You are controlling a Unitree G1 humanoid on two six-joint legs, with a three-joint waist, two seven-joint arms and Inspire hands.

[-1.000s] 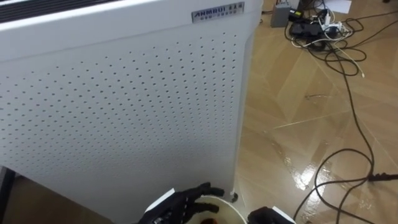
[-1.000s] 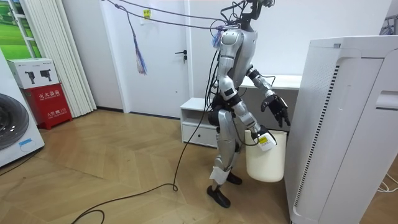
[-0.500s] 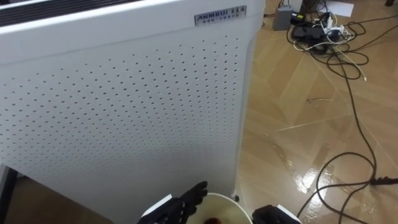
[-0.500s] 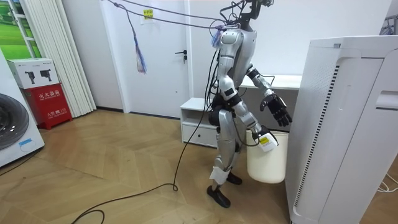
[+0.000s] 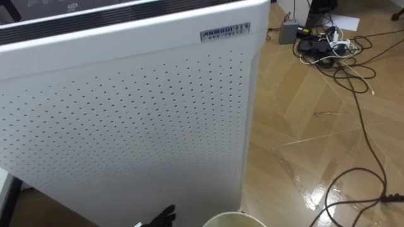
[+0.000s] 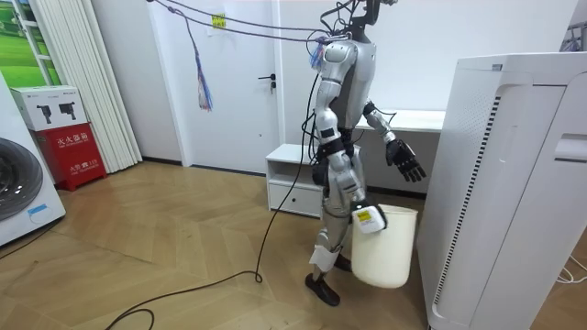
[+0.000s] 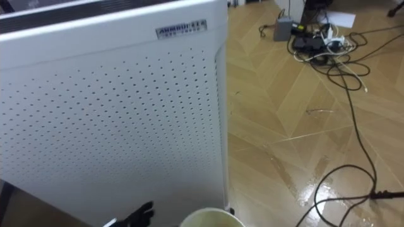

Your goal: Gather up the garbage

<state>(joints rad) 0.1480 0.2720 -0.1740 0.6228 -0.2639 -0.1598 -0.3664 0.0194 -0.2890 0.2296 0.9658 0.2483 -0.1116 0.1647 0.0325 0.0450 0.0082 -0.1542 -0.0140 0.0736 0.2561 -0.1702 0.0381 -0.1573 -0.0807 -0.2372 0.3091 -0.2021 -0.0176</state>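
Note:
I stand close in front of a tall white perforated unit (image 5: 126,120), which is on the room view's right (image 6: 514,183). My right hand (image 6: 364,214) hangs low at my side and grips the rim of a white bin (image 6: 381,246). Part of the bin's rim (image 5: 231,219) shows at the bottom edge of the eye views. What is inside the bin is hidden. My left hand (image 6: 404,164) is raised toward the unit, open and holding nothing. Its dark fingers (image 5: 159,219) point up at the bottom edge of the eye views, just before the unit's panel.
To my right is wood floor with a tangle of cables and a power strip (image 5: 319,34), and a black cable (image 5: 353,183) loops nearer. Behind me stand a low white cabinet (image 6: 292,179), a red box (image 6: 69,151) and a washing machine (image 6: 18,197).
The bin has swung lower and toward the room view's left with my right hand. In the eye view both hands and the bin have dropped toward the bottom edge.

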